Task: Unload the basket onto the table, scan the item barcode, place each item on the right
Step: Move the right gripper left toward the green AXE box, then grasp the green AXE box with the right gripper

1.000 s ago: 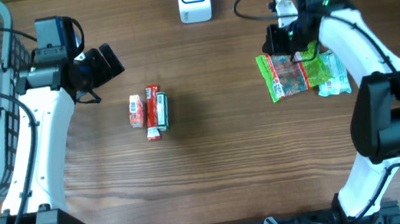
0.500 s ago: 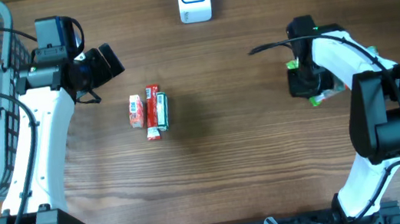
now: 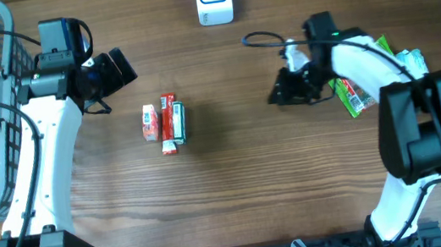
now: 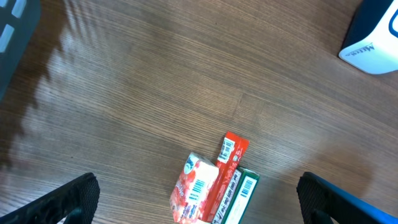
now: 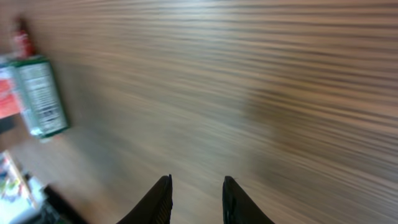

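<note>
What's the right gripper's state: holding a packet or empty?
Right gripper: empty, jaws slightly parted. The right wrist view shows bare table between its fingers; the green packets lie beside its arm.

Overhead: straight down, sees the whole tabletop (image 3: 238, 189). Left wrist: high, looking down on the packets (image 4: 214, 186) left of centre. Right wrist: low, close, blurred, faces the left edge. All three share the packets.
</note>
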Controlling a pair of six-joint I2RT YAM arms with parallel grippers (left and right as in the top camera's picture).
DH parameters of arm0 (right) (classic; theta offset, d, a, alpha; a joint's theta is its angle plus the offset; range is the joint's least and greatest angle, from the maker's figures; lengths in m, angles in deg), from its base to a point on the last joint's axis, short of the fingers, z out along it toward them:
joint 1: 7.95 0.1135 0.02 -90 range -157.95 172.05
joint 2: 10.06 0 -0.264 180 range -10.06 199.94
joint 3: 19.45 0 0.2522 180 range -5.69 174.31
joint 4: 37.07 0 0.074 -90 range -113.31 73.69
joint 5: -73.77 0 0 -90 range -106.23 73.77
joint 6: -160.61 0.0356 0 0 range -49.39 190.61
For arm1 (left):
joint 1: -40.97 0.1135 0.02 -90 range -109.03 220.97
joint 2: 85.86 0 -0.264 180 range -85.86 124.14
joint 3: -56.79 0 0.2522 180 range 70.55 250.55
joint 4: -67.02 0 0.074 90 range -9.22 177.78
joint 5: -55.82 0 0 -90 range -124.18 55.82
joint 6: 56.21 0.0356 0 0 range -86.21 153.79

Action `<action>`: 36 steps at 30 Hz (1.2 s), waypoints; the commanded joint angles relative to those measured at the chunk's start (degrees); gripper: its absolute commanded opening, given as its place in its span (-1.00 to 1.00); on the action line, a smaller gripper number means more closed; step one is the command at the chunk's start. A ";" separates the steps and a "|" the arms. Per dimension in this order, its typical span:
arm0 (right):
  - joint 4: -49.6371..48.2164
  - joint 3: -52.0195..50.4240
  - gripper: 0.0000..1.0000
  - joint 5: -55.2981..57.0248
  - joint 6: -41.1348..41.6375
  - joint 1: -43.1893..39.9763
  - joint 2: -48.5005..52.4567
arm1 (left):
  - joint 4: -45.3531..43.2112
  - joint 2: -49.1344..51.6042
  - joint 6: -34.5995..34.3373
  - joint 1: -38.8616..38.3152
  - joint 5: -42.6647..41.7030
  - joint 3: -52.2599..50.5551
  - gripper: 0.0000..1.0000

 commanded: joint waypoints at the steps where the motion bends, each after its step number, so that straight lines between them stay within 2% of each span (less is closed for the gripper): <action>1: -3.48 0.98 -0.43 1.27 10.43 7.98 -1.88 | -0.09 -0.13 0.70 0.31 0.76 0.48 1.00; 3: -6.16 0.98 -0.43 3.91 14.53 12.41 -1.88 | -0.09 -0.13 0.70 0.31 0.76 0.48 1.00; 4: -8.50 0.96 -0.36 5.49 18.60 15.43 -1.88 | -0.09 -0.13 0.70 0.31 0.76 0.48 1.00; 5: -10.25 0.92 0.12 6.01 21.00 17.40 -1.88 | -0.09 -0.13 0.70 0.31 0.76 0.48 1.00; 6: -12.39 0.92 1.00 6.23 23.41 19.71 -1.88 | -0.09 -0.13 0.70 0.31 0.76 0.48 1.00; 9: -16.39 0.92 1.00 6.49 26.34 23.76 -1.88 | -0.09 -0.13 0.70 0.31 0.76 0.48 1.00; 11: -16.81 0.92 0.92 8.81 28.87 24.94 -1.88 | -0.09 -0.13 0.70 0.31 0.74 0.48 1.00; 12: -16.83 0.92 0.80 10.25 29.16 25.40 -1.88 | -0.09 -0.13 0.70 0.31 0.76 0.48 1.00; 14: -17.62 0.92 0.36 11.43 30.53 27.02 -1.88 | -0.09 -0.13 0.70 0.31 0.76 0.48 1.00; 18: -21.97 0.94 0.28 19.54 31.69 32.13 -1.88 | -0.09 -0.13 0.70 0.31 0.76 0.48 1.00; 25: -25.51 0.94 0.29 34.84 31.52 39.63 -1.88 | -1.27 -0.13 0.74 0.31 1.36 0.48 1.00; 31: -27.52 0.94 0.26 36.70 31.45 42.27 -1.88 | -1.05 -0.15 0.70 0.31 11.63 0.48 1.00; 33: -28.37 0.92 0.18 37.11 31.56 42.45 -1.46 | -1.62 -0.13 0.70 0.31 16.09 0.48 1.00; 36: -28.76 0.92 0.11 38.58 31.69 42.49 -0.46 | -1.20 -0.13 0.70 0.31 16.76 0.48 1.00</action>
